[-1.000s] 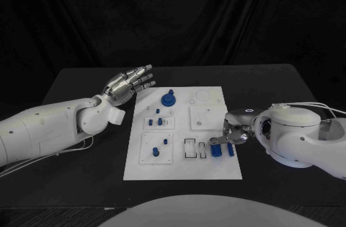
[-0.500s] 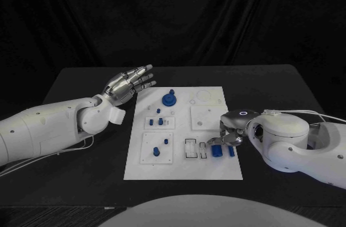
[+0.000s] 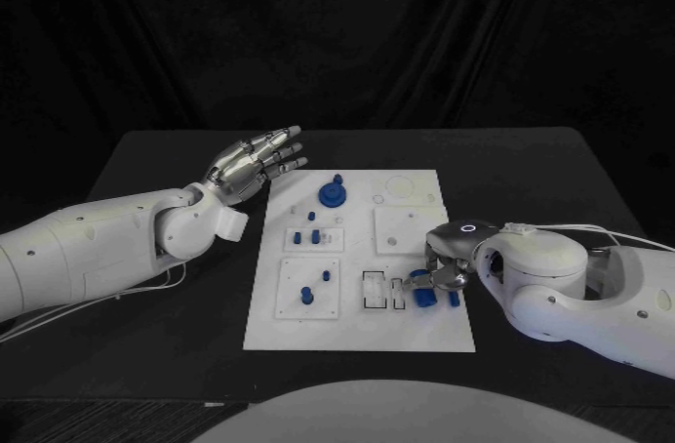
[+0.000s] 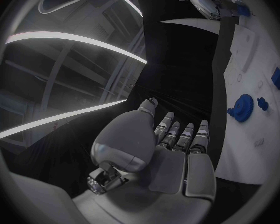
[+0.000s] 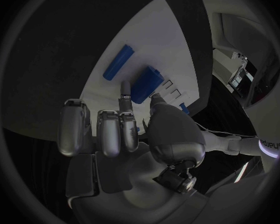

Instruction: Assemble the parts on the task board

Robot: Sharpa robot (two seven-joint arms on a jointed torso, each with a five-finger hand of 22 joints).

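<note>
The white task board lies mid-table with blue parts on it: a round knob at the far side, small pegs in the middle, a rectangular block and a cylinder at the near right. My right hand is over that near right corner. In the right wrist view its thumb and a finger are at the near end of the block, with the cylinder just beyond. My left hand hovers, holding nothing, beyond the board's far left corner, fingers straight and apart.
The black table runs wide on both sides of the board. My bulky right forearm lies over the table just right of the board. White sockets sit beside the block. The left wrist view shows the knob on the board.
My right arm has swung in toward the board, and the hand has settled lower over the blue block. The left hand has stayed put.
</note>
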